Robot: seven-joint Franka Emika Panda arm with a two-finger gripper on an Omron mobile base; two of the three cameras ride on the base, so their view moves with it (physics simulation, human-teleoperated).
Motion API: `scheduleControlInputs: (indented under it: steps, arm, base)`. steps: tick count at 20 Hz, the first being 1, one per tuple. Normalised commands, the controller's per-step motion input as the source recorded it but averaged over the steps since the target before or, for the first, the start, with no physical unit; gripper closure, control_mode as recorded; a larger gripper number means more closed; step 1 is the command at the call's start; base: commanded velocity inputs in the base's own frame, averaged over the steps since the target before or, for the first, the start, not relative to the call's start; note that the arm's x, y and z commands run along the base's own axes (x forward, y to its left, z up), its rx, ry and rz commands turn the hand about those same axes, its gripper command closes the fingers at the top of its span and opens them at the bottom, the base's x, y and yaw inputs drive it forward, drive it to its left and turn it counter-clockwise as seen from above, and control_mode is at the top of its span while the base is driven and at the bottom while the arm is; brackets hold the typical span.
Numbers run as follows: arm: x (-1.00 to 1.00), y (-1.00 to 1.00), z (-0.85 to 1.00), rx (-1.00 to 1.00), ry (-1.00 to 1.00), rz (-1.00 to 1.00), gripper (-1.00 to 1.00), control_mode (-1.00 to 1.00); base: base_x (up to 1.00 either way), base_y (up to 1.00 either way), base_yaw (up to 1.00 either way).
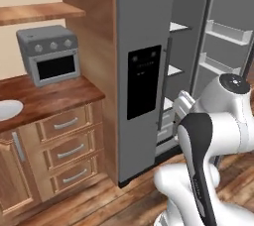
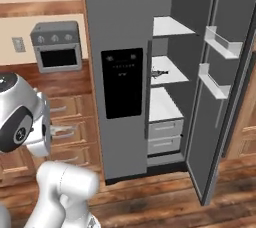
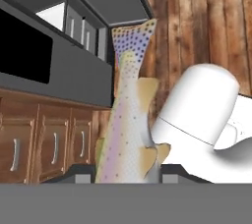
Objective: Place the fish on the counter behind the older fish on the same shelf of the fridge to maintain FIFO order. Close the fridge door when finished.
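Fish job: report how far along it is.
Done: the fish is off the counter, clamped in the shut gripper, and the fridge door stands open. In hand: carrying it over. Left: lay it behind the older fish on the middle shelf, then shut the door.

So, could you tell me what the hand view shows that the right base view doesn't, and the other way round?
Hand view: a spotted fish shut between the gripper fingers, tail pointing away from the hand.

Right base view: the open fridge door with its bins, white shelves, and a small dark fish on the middle shelf; also the toaster oven.

Both: the fridge's black dispenser panel, wooden drawers and plank floor.
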Motion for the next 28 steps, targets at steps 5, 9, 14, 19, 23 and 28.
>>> scheduleControlInputs:
  steps: [5, 9, 14, 19, 23, 28]
  arm:
    - [0.00, 0.00, 0.00, 0.00, 0.00, 0.00, 1.00, 1.00]
    - [0.00, 0.00, 0.00, 0.00, 0.00, 0.00, 1.00, 1.00]
    - [0.00, 0.00, 0.00, 0.00, 0.00, 0.00, 1.00, 1.00]
    - [0.00, 0.00, 0.00, 0.00, 0.00, 0.00, 1.00, 1.00]
    - [0.00, 0.00, 0.00, 0.00, 0.00, 0.00, 1.00, 1.00]
    - [0.00, 0.00, 0.00, 0.00, 0.00, 0.00, 1.00, 1.00]
  base:
    - [0.85, -0.22, 0.00]
    - [0.66, -0.62, 0.04]
    - [0.54, -0.63, 0.06]
    - [0.48, -0.53, 0.06]
    - [0.48, -0.50, 0.08]
    - [0.67, -0.26, 0.11]
